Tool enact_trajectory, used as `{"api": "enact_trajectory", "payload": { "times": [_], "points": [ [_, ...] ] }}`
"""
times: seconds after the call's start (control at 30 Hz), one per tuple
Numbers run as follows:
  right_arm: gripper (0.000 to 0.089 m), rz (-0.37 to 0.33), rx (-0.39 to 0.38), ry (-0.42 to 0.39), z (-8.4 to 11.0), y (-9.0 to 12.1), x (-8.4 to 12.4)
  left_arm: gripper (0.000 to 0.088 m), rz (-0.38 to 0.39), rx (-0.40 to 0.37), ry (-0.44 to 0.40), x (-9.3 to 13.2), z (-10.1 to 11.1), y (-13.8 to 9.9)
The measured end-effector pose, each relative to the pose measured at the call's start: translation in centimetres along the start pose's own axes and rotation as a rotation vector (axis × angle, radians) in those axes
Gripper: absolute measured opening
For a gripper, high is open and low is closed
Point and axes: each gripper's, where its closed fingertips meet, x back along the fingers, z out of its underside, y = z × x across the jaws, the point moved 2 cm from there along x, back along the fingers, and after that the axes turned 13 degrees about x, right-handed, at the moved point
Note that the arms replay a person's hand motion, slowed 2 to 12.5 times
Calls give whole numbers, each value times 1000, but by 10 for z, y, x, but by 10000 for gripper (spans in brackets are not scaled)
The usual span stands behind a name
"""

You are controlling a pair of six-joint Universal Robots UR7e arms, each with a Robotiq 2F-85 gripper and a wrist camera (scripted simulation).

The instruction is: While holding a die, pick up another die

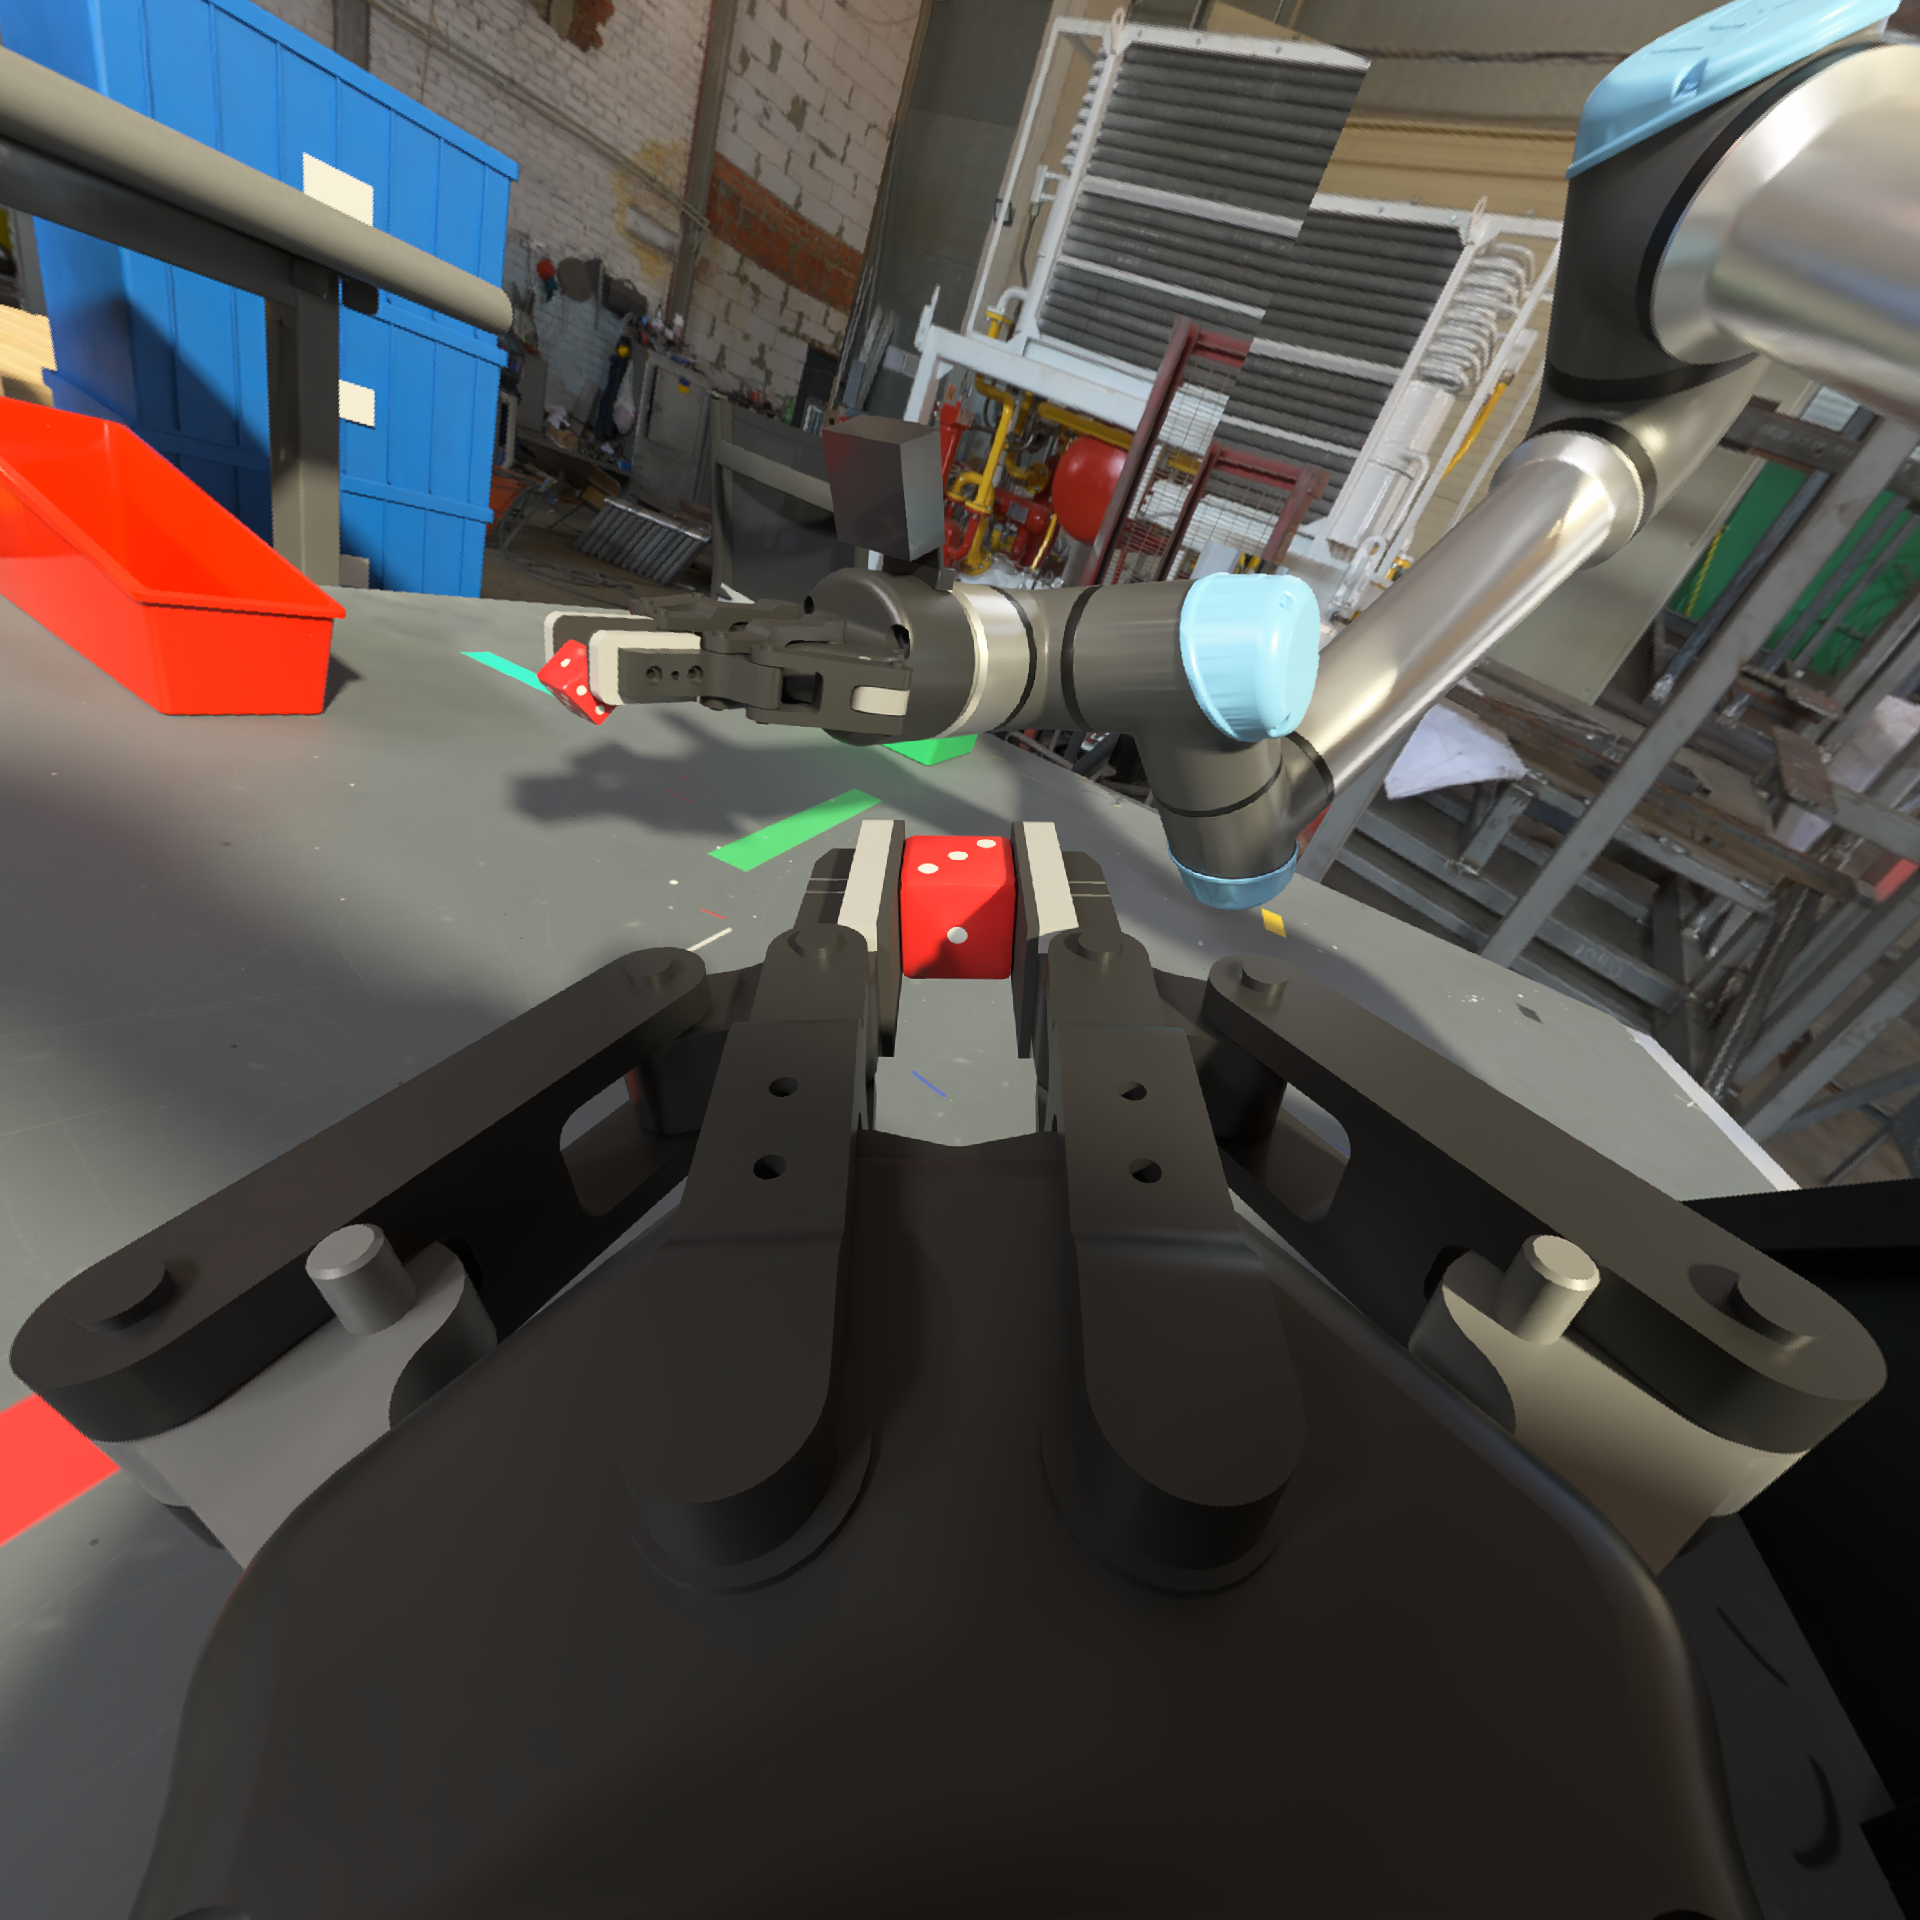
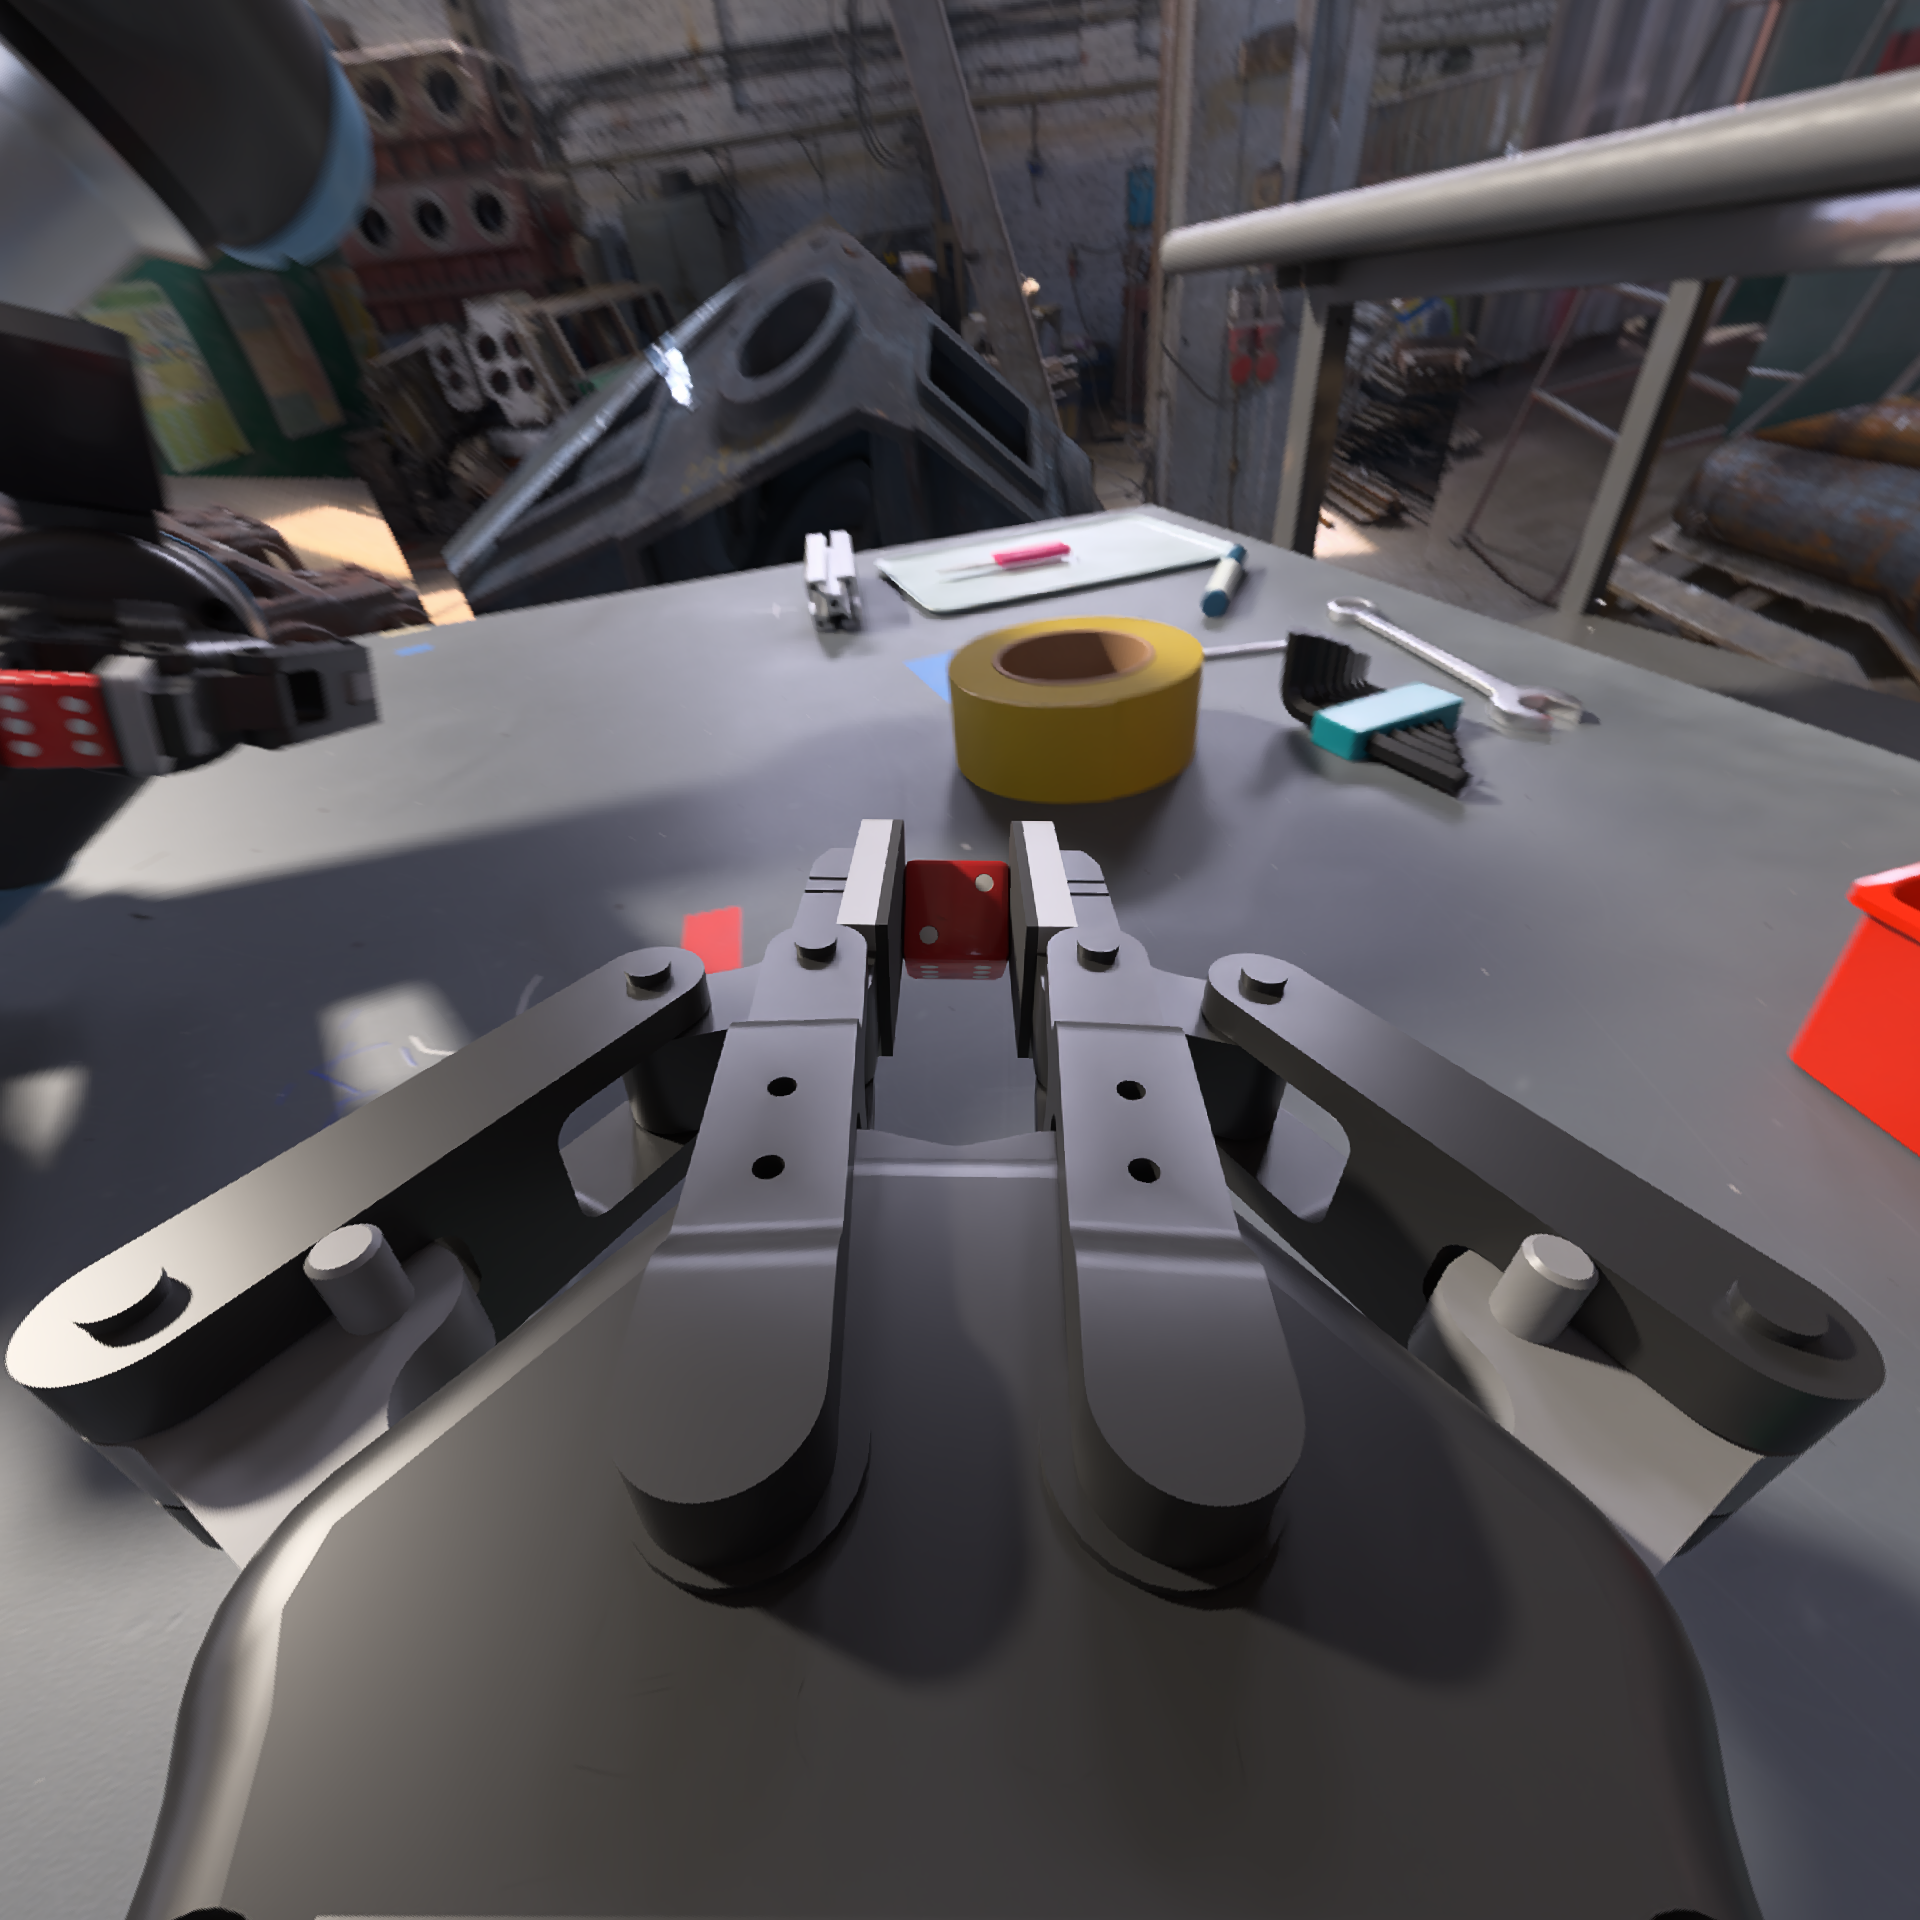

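My left gripper (image 1: pixel 956 883) is shut on a red die (image 1: pixel 956 914) with white pips, held between its pads above the grey table (image 1: pixel 312 935). My right gripper (image 2: pixel 956 883) is shut on a second red die (image 2: pixel 956 920). In the left wrist view the right gripper (image 1: pixel 582 675) shows farther off, lying level above the table with its die (image 1: pixel 571 681) at the fingertips. In the right wrist view the left gripper (image 2: pixel 94 717) shows at the left edge with its die (image 2: pixel 47 717).
A red bin (image 1: pixel 156 582) stands on the table; it also shows in the right wrist view (image 2: pixel 1870 997). A yellow tape roll (image 2: pixel 1075 717), hex key set (image 2: pixel 1382 722), wrench (image 2: pixel 1455 665), marker (image 2: pixel 1224 584) and white tray (image 2: pixel 1039 566) lie beyond the right gripper.
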Motion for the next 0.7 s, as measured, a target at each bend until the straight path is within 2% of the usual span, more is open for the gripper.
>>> {"api": "enact_trajectory", "payload": {
  "times": [0.4, 0.7],
  "points": [
    [179, -187, -12, -257, -44, 40, 9, 179, 43, 3, -42, -2, -3, -7],
    [179, -297, -37, -372, -62, 64, 17, 179, 70, 1, -72, -4, -6, -12]
  ]
}}
